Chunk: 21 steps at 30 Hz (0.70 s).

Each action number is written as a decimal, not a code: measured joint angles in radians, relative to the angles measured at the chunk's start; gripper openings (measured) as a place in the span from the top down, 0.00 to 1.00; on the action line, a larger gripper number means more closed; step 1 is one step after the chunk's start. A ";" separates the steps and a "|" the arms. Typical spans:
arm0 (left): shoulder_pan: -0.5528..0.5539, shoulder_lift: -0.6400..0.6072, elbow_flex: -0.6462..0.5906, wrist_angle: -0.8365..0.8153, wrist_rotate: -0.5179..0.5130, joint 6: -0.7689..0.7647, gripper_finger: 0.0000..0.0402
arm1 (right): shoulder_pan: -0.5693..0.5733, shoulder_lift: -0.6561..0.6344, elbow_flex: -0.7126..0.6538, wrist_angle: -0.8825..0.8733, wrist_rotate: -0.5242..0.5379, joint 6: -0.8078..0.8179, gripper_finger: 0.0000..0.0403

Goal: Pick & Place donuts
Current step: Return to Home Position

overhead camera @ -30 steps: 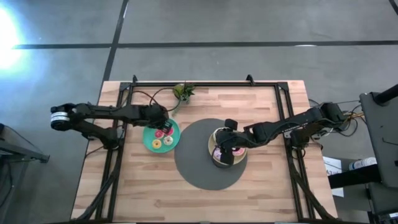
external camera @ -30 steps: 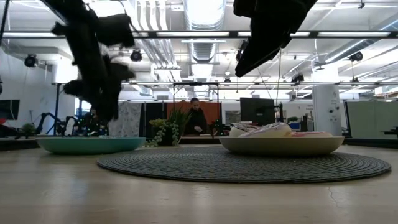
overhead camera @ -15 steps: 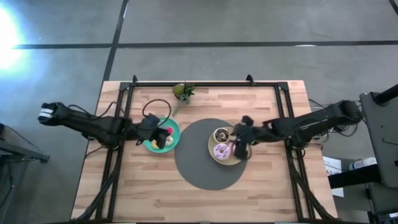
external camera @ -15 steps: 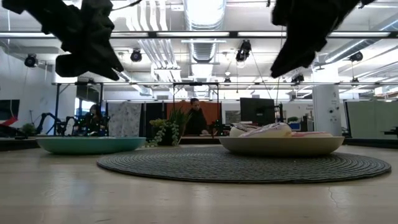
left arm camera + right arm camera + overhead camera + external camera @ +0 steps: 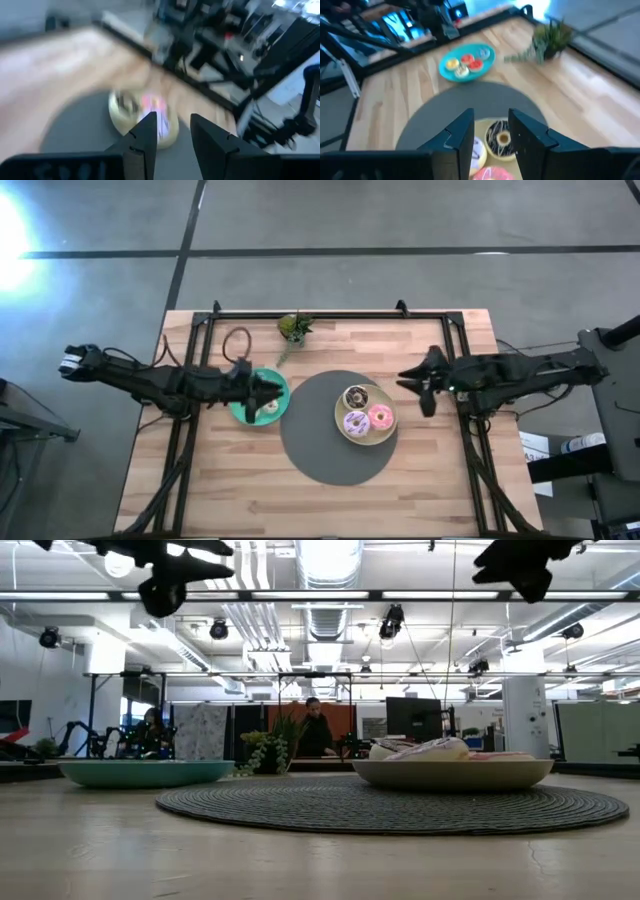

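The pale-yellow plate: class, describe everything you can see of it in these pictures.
The pale-yellow plate is round and shallow with a low raised rim, seemingly smooth plastic. It sits level on the right part of the round grey mat. Three donuts lie in it: the brown-and-white donut, the lilac donut and the pink donut. Nothing else touches it.

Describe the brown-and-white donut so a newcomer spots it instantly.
Find the round grey mat in the middle of the wooden table; a pale-yellow round plate sits on it with three toy ring donuts. The brown donut with white stripes lies nearest the small green plant; its neighbours are a lilac donut and a pink donut.
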 joint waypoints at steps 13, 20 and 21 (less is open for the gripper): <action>0.194 -0.124 -0.345 0.529 0.382 0.066 0.77 | -0.007 -0.265 -0.309 0.328 -0.147 0.044 0.71; 0.195 -0.354 -0.423 0.361 0.372 0.044 0.77 | -0.008 -0.302 -0.387 0.402 -0.012 0.092 0.73; 0.195 -0.389 -0.423 0.319 0.369 0.051 0.77 | -0.008 -0.301 -0.393 0.400 -0.006 0.100 0.73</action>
